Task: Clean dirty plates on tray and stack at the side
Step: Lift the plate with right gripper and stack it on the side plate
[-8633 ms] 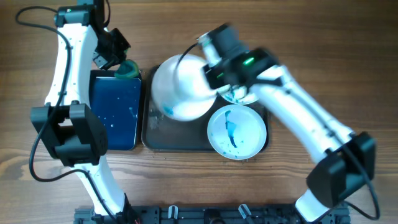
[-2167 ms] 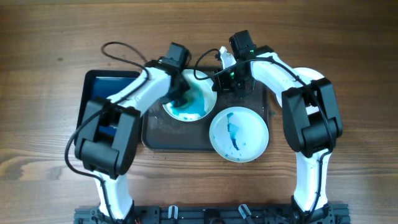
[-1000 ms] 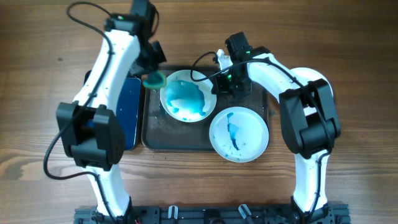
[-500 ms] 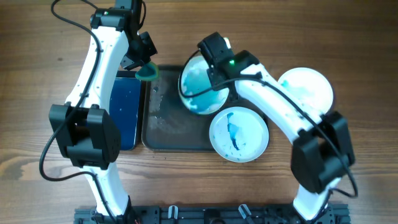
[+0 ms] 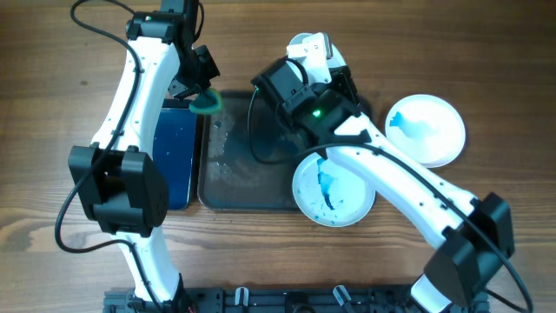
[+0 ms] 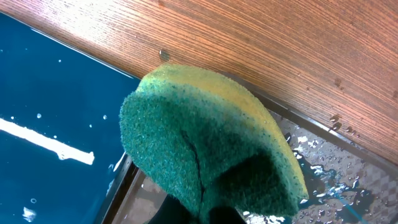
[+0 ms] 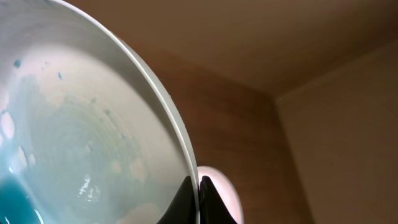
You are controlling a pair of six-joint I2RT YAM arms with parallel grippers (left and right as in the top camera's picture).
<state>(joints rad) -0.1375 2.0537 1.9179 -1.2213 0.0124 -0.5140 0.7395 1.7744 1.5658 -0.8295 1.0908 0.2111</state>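
My right gripper (image 7: 199,182) is shut on the rim of a white plate (image 7: 93,143) with teal wet smears, held up on edge above the dark grey-brown tray (image 5: 230,178). In the overhead view this plate is mostly hidden by the right arm (image 5: 295,87). A second plate (image 5: 333,187) with a blue streak lies at the tray's front right. A third plate (image 5: 426,129) with a teal smear lies on the table to the right. My left gripper (image 6: 199,213) is shut on a green and yellow sponge (image 6: 205,143), held over the tray's left rim; it also shows in the overhead view (image 5: 206,104).
A smaller dark blue tray (image 5: 174,156) with water drops lies just left of the big tray. The big tray's floor is wet (image 6: 336,193). Bare wooden table (image 5: 486,52) surrounds both trays. A black rail (image 5: 287,300) runs along the front edge.
My right gripper has tipped the teal-smeared plate up on edge, so it no longer shows face-up from overhead. The left arm and sponge have moved sideways.
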